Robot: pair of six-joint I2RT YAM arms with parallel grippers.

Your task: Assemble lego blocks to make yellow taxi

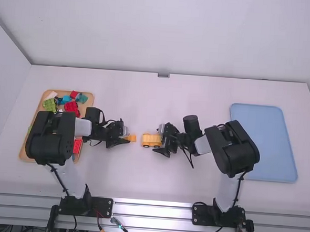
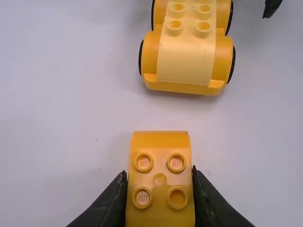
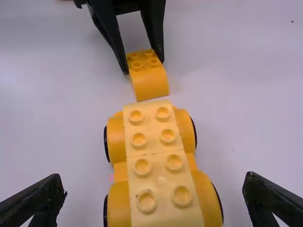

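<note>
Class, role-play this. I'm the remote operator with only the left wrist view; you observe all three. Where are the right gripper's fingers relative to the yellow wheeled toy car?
Observer: The right gripper has its fingers open, one on either side of the yellow wheeled toy car.

Operator: How many studs show on its pale-yellow top?

Observer: Eight, in four rows of two.

Operator: Where are the other lego pieces?

Observer: Red, green and blue plastic bricks lie in a tan rectangular tray on the table's left side.

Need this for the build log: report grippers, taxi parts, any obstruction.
Left gripper shut on curved block. Right gripper open at wheeled yellow car. Block apart from car, nothing between them.
</note>
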